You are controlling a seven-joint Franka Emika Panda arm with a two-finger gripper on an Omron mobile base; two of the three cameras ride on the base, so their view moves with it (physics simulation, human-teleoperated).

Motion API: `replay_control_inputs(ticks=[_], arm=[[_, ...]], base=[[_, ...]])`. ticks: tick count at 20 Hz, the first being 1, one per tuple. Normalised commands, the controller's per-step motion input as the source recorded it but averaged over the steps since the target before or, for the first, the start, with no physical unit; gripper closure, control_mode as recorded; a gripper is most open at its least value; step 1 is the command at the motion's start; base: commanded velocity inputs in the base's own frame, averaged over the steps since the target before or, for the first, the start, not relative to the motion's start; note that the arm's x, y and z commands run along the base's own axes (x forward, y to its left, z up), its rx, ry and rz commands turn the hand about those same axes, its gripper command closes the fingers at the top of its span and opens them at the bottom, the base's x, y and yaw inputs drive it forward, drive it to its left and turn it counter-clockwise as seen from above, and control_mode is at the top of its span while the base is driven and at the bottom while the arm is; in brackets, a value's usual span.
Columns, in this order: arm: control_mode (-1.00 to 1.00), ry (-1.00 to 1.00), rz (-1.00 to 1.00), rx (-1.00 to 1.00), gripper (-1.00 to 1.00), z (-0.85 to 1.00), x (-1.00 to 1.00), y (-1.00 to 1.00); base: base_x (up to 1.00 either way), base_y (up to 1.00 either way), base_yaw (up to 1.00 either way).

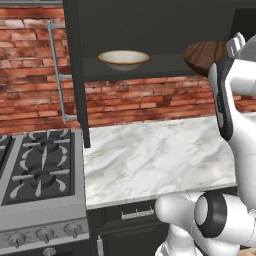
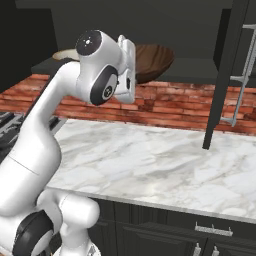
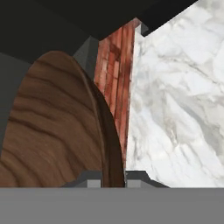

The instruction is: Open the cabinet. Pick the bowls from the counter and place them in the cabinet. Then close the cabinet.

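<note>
A: Where are the bowls sitting?

B: The cream bowl (image 1: 123,59) is resting on the shelf of the cabinet (image 1: 150,67), whose doors are standing open. The brown bowl (image 2: 152,61) is sitting at the shelf's front edge, further right; whether it is fully resting there is hard to tell.

A: And the gripper (image 3: 113,178)?

B: It is clenching the brown bowl's rim, which is passing between the two fingertips (image 3: 92,179) in the hand view.

A: What is lying below?

B: The counter (image 1: 155,157), with a stovetop (image 1: 37,165) to its left and a brick wall (image 1: 30,75) behind.
</note>
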Motion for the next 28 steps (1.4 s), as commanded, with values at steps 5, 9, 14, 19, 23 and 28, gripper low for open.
replay_control_inputs(ticks=[5, 9, 14, 19, 23, 28], arm=[[-1.00, 0.00, 0.06, 0.00, 1.00, 0.00, 0.67, 0.00], [-1.00, 0.00, 0.06, 0.00, 1.00, -0.03, 0.63, -0.04], [-1.00, 0.00, 0.06, 0.00, 1.00, -0.10, 0.53, -0.11], [-1.00, 0.00, 0.06, 0.00, 1.00, -0.18, 0.46, -0.13], [-1.00, 0.00, 0.05, 0.00, 1.00, -0.18, 0.50, -0.10], [-1.00, 0.00, 0.04, 0.00, 1.00, -0.07, 0.60, -0.04]], base=[[0.00, 0.00, 0.00], [0.00, 0.00, 0.00], [0.00, 0.00, 0.00], [0.00, 0.00, 0.00], [0.00, 0.00, 0.00], [0.00, 0.00, 0.00]])
